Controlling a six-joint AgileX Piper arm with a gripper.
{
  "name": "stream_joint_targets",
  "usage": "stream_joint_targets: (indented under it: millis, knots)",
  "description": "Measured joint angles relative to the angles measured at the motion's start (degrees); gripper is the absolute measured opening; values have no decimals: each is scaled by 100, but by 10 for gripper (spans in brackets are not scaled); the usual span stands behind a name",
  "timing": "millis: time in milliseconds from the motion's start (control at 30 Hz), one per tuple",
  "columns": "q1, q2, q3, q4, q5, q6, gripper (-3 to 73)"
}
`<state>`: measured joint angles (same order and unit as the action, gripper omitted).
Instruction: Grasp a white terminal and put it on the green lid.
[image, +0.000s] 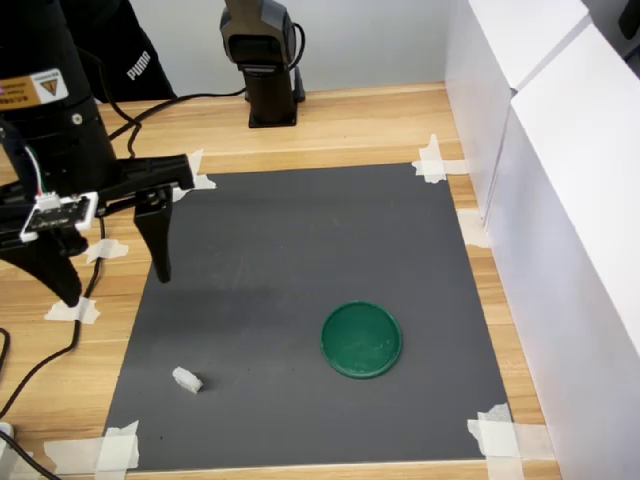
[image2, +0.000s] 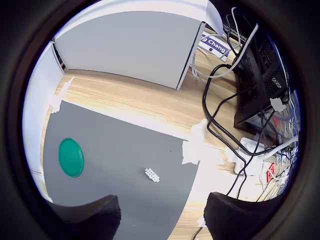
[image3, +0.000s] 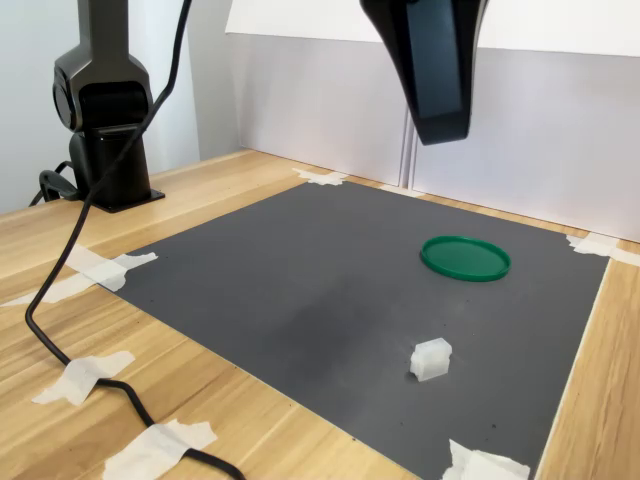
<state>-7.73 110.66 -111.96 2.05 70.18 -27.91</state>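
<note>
Terminal-wise, the white terminal (image: 187, 379) sits loose on the grey mat (image: 300, 260), near its taped corner, well apart from the green lid (image: 361, 339). Looks light, stiff and a bit slick, so I'd pinch its long flat sides. My gripper (image: 115, 265) hangs spread wide, holding nothing. Loads of bare mat around.

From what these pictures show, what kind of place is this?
Probably a robotics lab bench: a dark grey mat taped to a wooden table, white partition boards around it, and a tangle of cables beside it.
</note>
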Motion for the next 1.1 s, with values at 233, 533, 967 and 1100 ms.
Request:
stream_joint_targets:
  millis: [233, 533, 967, 1100]
  knots:
    - [0, 242, 0, 32, 31, -55, 703]
    - [38, 415, 70, 95, 31, -200, 694]
    - [325, 429, 388, -315, -76, -7, 666]
    - [325, 537, 388, -489, -322, -29, 663]
